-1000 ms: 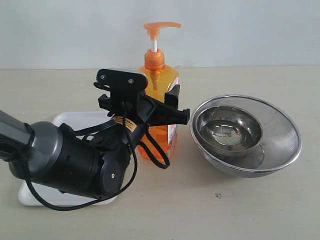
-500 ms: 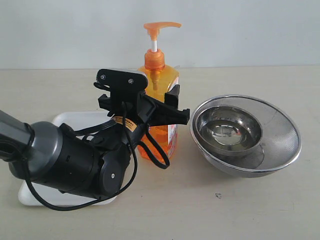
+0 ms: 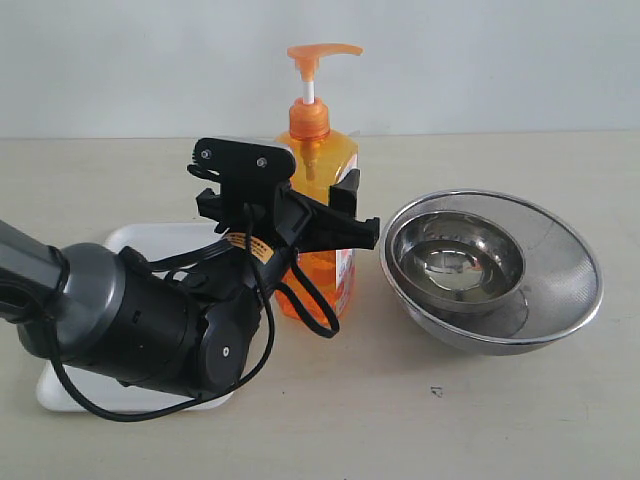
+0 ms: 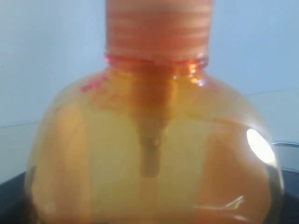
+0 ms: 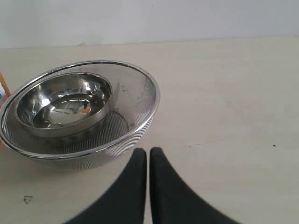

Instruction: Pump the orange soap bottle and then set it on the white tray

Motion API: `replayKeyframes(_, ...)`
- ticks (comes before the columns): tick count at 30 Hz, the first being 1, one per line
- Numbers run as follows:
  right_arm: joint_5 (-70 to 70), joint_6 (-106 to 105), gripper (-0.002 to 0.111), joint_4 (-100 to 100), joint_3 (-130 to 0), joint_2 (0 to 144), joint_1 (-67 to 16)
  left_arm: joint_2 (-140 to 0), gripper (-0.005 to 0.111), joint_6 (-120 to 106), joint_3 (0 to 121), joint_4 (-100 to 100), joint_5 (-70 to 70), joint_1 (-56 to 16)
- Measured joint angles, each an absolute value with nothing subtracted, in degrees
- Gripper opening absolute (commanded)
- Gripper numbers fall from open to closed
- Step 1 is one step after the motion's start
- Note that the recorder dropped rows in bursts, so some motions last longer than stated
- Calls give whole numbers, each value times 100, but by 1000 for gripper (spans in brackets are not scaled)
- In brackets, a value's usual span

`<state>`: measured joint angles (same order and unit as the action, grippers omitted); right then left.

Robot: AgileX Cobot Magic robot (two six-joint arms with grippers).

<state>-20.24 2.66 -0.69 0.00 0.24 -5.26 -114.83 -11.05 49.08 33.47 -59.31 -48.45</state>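
The orange soap bottle [image 3: 322,150] stands upright on the table, its orange pump head [image 3: 318,52] raised on a white stem. My left gripper [image 3: 316,195] reaches in from the left and its black fingers [image 3: 346,192] press the bottle's body from both sides. In the left wrist view the bottle [image 4: 149,154] fills the frame up to its ribbed collar. The white tray [image 3: 135,240] lies left of the bottle, mostly hidden under my left arm. My right gripper [image 5: 148,152] hovers shut and empty over bare table, near the bowls.
Nested steel bowls [image 3: 490,270] sit just right of the bottle, a small bowl inside a wide mesh one [image 5: 79,109]. A pale wall rises behind the table. Bare tabletop stretches in front and to the far right.
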Motion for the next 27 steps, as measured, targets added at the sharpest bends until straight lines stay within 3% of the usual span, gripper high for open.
replayKeyframes(27, -2024, 256, 0, -69, 0, 24, -526, -11483, 5, -1105, 4929, 3306, -5822, -4845)
